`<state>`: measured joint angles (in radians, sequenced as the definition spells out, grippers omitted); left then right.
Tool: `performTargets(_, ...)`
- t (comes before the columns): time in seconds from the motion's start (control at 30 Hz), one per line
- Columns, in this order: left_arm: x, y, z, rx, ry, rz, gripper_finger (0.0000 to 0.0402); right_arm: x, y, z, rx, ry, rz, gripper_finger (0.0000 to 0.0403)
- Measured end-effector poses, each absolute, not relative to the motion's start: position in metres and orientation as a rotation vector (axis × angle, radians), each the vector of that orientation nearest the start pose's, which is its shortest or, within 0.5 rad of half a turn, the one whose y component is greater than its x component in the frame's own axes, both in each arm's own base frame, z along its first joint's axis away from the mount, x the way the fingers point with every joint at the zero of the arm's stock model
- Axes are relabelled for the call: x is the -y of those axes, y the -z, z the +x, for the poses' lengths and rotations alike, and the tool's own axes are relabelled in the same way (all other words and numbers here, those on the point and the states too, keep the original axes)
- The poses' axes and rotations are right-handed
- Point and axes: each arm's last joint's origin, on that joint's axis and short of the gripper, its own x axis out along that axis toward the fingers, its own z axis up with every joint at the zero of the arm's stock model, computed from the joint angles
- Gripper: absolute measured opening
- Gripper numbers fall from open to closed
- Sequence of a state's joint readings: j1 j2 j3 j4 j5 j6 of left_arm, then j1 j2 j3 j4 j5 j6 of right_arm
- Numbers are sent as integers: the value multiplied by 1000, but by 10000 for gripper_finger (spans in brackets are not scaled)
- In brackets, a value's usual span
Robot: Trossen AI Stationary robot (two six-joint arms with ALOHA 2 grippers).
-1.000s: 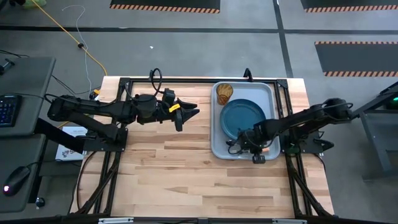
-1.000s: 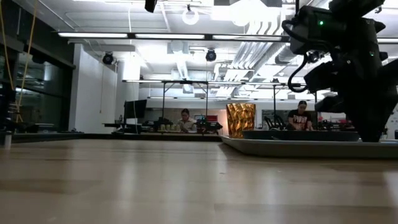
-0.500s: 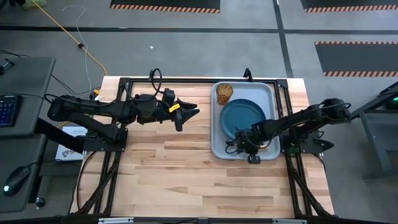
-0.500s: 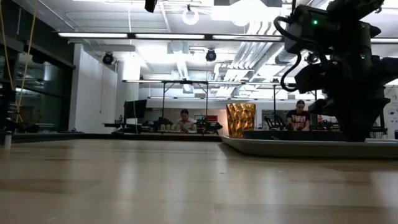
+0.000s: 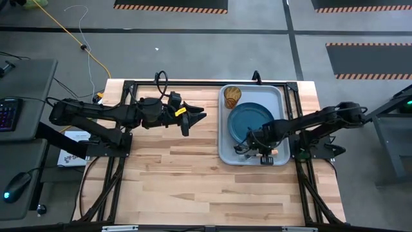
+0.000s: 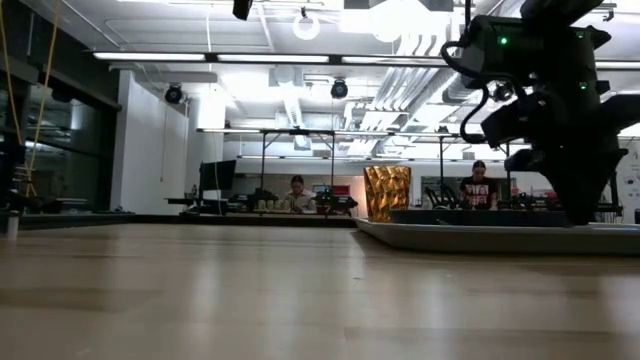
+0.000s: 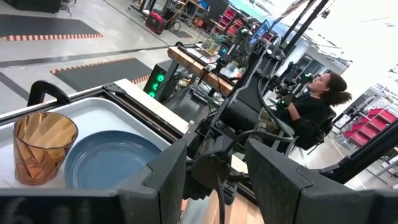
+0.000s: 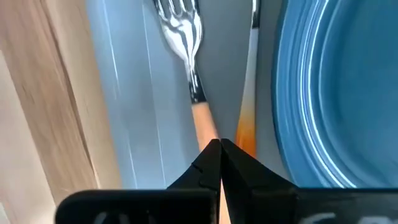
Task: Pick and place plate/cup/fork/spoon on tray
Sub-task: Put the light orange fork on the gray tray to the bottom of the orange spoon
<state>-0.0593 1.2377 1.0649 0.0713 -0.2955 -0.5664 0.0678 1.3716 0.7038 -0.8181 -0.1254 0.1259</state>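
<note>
On table, far-right portion: tray, light blue-grey, rimmed, long axis running near-to-far.

Contents, per high view:
- Cup, amber tumbler, in tray's far-left corner; upright per left wrist view. Well apart from the cutlery strip, prob. so nothing knocks it.
- Plate, dark blue, centre of tray, just beside cup; fills most of tray's width.
- Fork, orange handle, silver tines; lies flat on tray floor in the narrow strip betw. plate rim and tray's near wall.
- 2nd slim utensil, orange handle w/ metal stem, lying alongside fork on the plate side. Likely the spoon; bowl not shown, so can't confirm.

Tools:
- Right gripper: low over tray's near edge, above the fork handle. Fingers pressed together, tips meeting; pinching nothing that I can see. Fork seems to rest free beneath it, so prob. just set down.
- Left gripper: idle over bare wood at table's mid-left, pointing toward tray, fingers spread, holding nothing. Parked clear of right arm's work zone.

Status (judgement): all four items appear on tray; task at or nr. completion.
</note>
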Motion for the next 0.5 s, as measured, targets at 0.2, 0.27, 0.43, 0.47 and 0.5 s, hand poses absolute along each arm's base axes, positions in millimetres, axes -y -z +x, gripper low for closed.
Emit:
performTargets(0.2,8,-360,280,-31,-257,-544,156,-19,-157,204,-1540,-103,183,0)
performTargets(0.27,8,-360,280,-31,-257,-544,156,-20,-156,204,-1547,-105,179,0)
performTargets(0.43,8,-360,280,-36,-258,-543,156,-20,-151,206,-1572,-97,174,0)
performTargets(0.47,8,-360,280,-36,-258,-543,156,-20,-150,206,-1576,-97,174,0)
performTargets(0.5,8,-360,280,-37,-259,-543,156,-20,-150,207,-1579,-97,174,0)
